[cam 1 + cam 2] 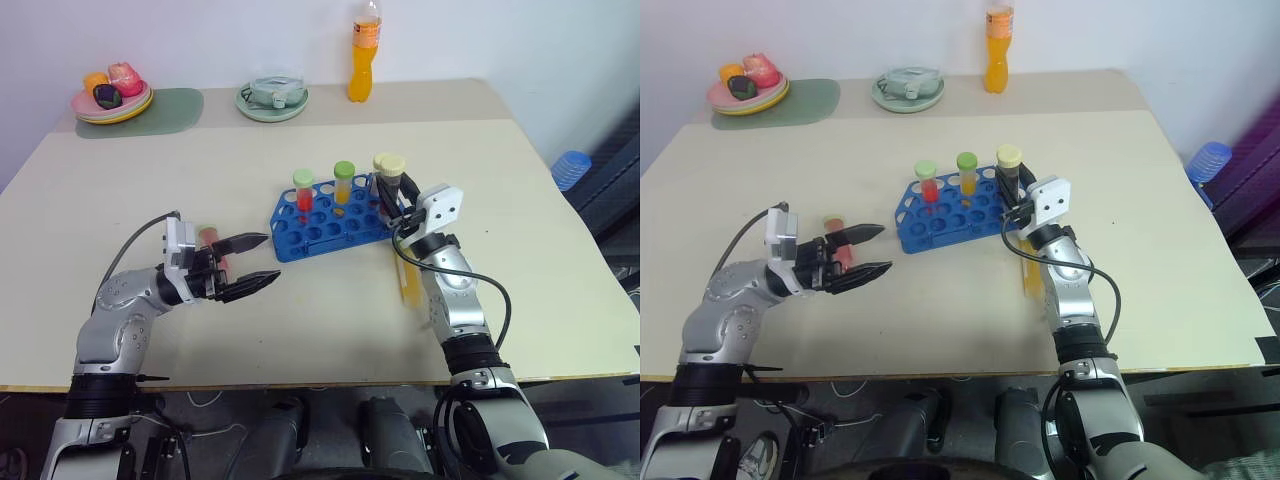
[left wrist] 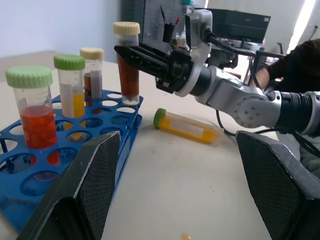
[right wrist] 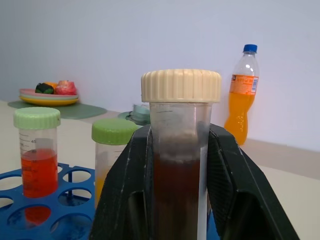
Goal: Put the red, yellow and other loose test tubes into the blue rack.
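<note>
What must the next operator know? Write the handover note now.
Right claw: shut on a brown tube, upright at the right end of the blue rack; not released.
Left claw: open, empty, above the table left of the rack.
Done: red tube, yellow tube and another brown tube stand in the rack.
Left: seat and release the held tube; rack the loose yellow tube lying by the right arm and the loose red tube lying by the left claw.
</note>
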